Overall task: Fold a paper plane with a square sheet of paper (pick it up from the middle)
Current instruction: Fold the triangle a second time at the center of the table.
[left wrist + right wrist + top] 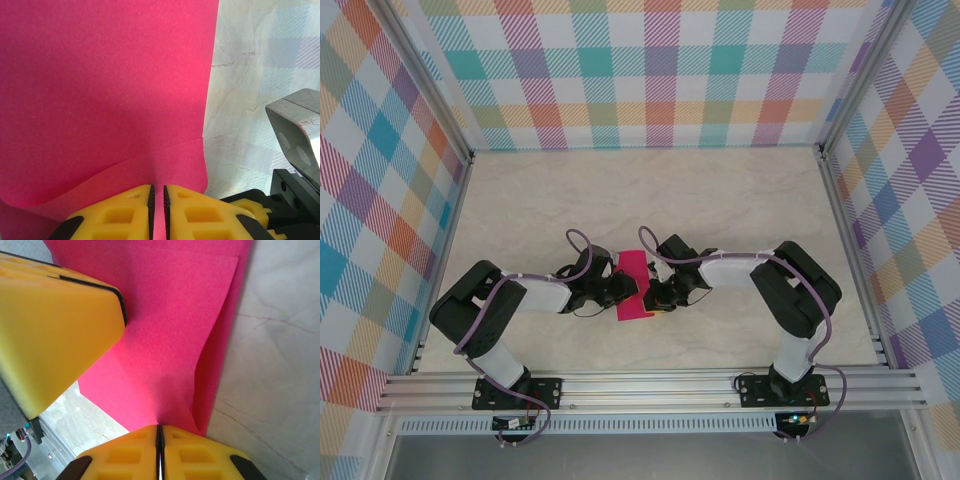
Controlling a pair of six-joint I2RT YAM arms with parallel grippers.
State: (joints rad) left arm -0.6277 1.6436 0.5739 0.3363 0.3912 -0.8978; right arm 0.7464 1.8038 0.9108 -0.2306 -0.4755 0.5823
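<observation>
As left jaws and right jaws clamp shut on opposite paper (633, 285) edges | broad table (720, 200) beyond.

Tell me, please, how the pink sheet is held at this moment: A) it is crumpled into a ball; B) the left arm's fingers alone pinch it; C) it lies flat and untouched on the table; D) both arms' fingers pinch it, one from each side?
D: the left arm's fingers and the right arm's fingers are each closed on an edge of the pink sheet, meeting it from opposite sides.
</observation>
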